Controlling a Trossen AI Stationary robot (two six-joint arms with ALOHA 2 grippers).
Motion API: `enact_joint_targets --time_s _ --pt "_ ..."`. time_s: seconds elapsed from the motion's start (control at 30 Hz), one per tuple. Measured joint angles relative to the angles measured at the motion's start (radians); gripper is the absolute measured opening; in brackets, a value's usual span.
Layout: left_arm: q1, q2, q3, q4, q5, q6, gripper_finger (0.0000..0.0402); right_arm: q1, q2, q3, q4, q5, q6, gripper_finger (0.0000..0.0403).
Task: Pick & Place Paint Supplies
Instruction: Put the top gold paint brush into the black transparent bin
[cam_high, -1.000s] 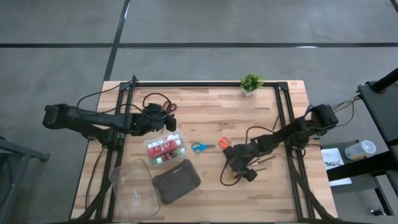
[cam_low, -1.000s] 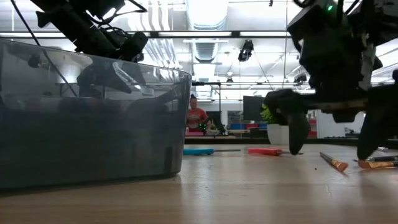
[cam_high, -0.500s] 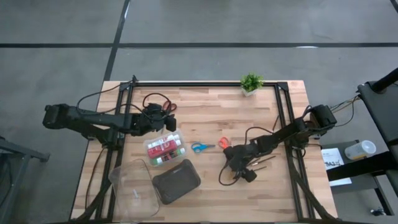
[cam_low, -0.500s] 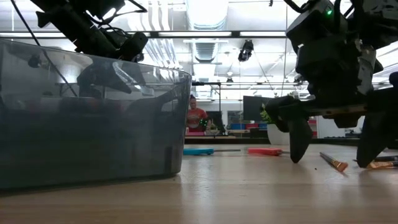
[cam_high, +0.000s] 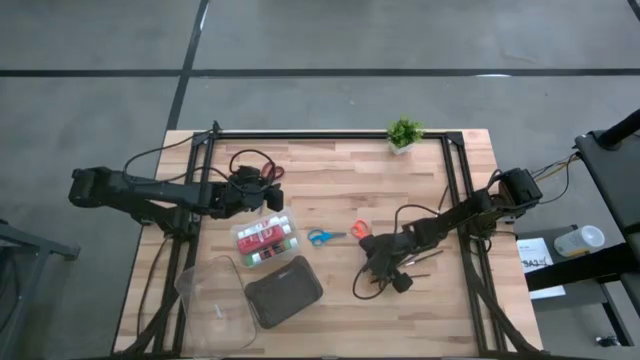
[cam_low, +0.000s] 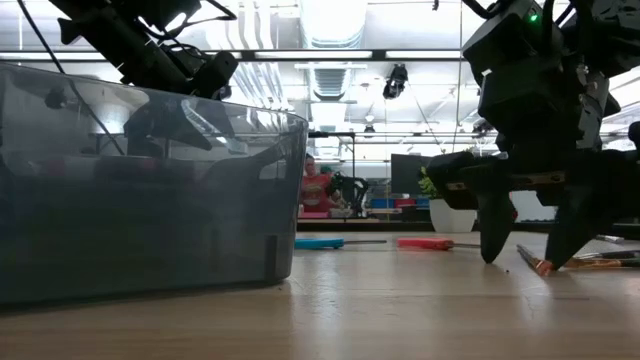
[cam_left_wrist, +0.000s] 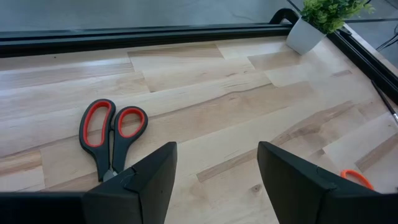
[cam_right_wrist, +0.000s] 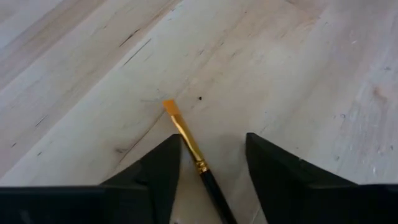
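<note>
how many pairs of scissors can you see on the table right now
3. Red-handled scissors lie beside the left gripper; blue-handled scissors and orange-handled scissors lie mid-table. None appears hidden.

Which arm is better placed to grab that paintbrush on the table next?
Right. The right gripper is open, low over the table, straddling the brush. The left gripper is across the table near the red scissors.
</note>
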Motion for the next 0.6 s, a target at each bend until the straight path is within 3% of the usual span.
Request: enact_joint_targets --time_s 0.5,0.6 --pt "0.0 0.0 0.0 0.0 0.0 0.0 0.0233 0.0 0.0 0.0 0.001 0.04 -0.006 0.0027" --pt "0.0 0.0 0.0 0.0 0.0 0.0 0.0233 0.0 -0.001 -0.001 0.001 0.042 -0.007 0.0014"
